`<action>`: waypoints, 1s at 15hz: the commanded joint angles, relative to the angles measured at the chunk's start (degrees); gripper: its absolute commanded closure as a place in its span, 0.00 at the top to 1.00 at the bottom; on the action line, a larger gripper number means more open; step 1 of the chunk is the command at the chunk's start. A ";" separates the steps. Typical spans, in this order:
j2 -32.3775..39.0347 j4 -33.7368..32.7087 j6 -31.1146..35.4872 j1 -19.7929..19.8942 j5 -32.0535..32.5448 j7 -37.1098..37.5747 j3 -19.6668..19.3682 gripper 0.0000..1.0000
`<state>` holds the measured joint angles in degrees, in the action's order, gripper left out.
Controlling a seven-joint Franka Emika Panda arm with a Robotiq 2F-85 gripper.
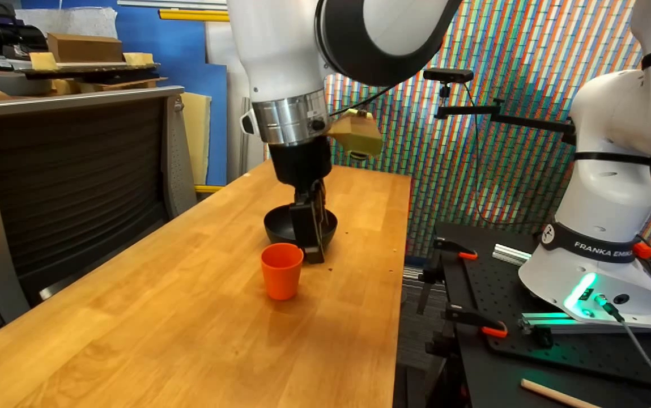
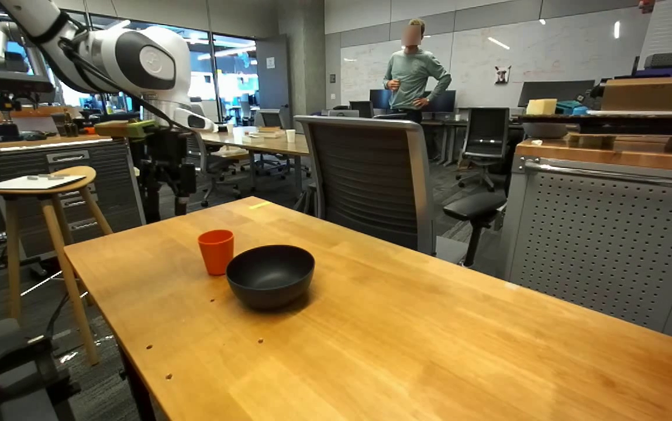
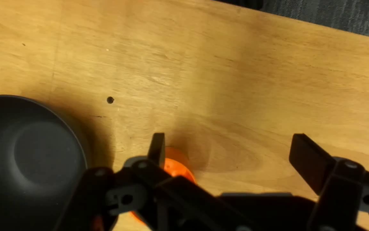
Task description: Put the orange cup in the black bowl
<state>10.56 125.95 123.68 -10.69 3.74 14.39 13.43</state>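
- Orange cup (image 2: 217,252): stands upright on the wooden table (image 2: 458,327), wide end up, outside the bowl in both exterior views.
- Black bowl (image 2: 271,283): rests upright on the same table, just beside the cup; in the wrist view a strip of wood shows between them.
- Gripper (image 3: 229,149): jaws spread wide, pointing down, raised above the table. Wrist view has one finger across the cup, hiding much of it; the opposite finger is over wood, well apart.
- In an exterior view, metal collar (image 1: 291,116) of the arm is overhead; below it the gripper covers part of the bowl.
- In an exterior view, person (image 2: 414,79) in a grey-green top stands at the back, one hand at the hip; a gap shows there between gripper and cup.
- Dark chair (image 2: 365,175) beside the table; wooden stool (image 2: 87,174) near a corner.
- In an exterior view, white robot base (image 1: 591,283), marked FRANKA EMIKA, green light glowing.
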 commanded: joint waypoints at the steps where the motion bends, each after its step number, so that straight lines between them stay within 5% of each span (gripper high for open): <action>1: 7.91 -7.51 -1.87 -2.70 4.66 3.28 -2.19 1.00; 11: 19.50 -18.87 -4.24 -5.94 7.81 1.88 -6.57 1.00; 12: 20.29 -19.42 -4.88 -6.06 7.80 1.91 -6.86 0.75; 15: 21.94 -20.47 -4.97 -5.62 6.25 1.38 -6.85 0.56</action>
<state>30.25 108.75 120.91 -15.70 10.74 16.32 7.31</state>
